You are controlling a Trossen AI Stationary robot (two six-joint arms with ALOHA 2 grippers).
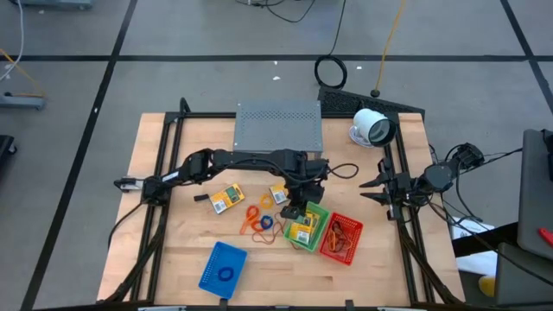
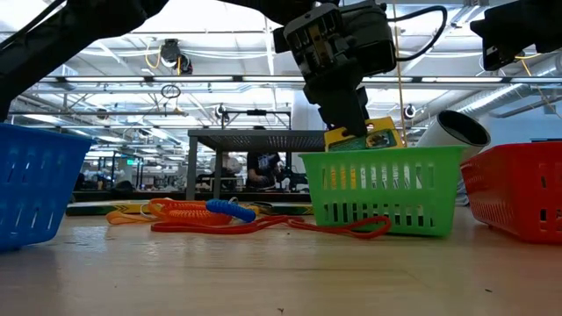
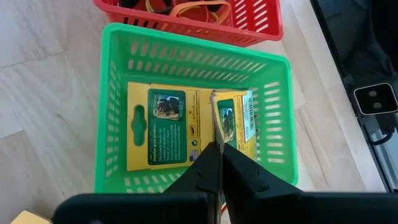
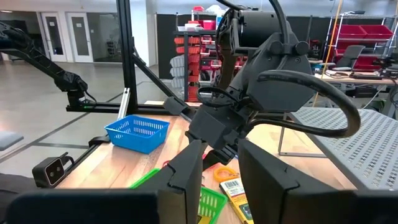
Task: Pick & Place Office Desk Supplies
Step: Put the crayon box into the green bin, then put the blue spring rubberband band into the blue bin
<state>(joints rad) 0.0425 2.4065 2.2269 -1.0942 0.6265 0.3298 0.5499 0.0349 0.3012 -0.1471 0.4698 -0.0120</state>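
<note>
Left gripper (image 3: 219,146) (fingers pinched) low.

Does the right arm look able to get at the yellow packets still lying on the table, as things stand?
Probably not easily: the right gripper waits at the table's edge, and the left arm and baskets lie toward those yellow packets.

a pale wooden table (image 1: 173,259) carries a blue basket (image 1: 223,267), a green basket (image 1: 316,213) touching a red basket (image 1: 342,238), two yellow packets (image 1: 228,199), a tangle of orange rubber bands (image 1: 257,226), a grey perforated shelf (image 1: 278,125) and a white hollow cylinder (image 1: 371,128).
</note>
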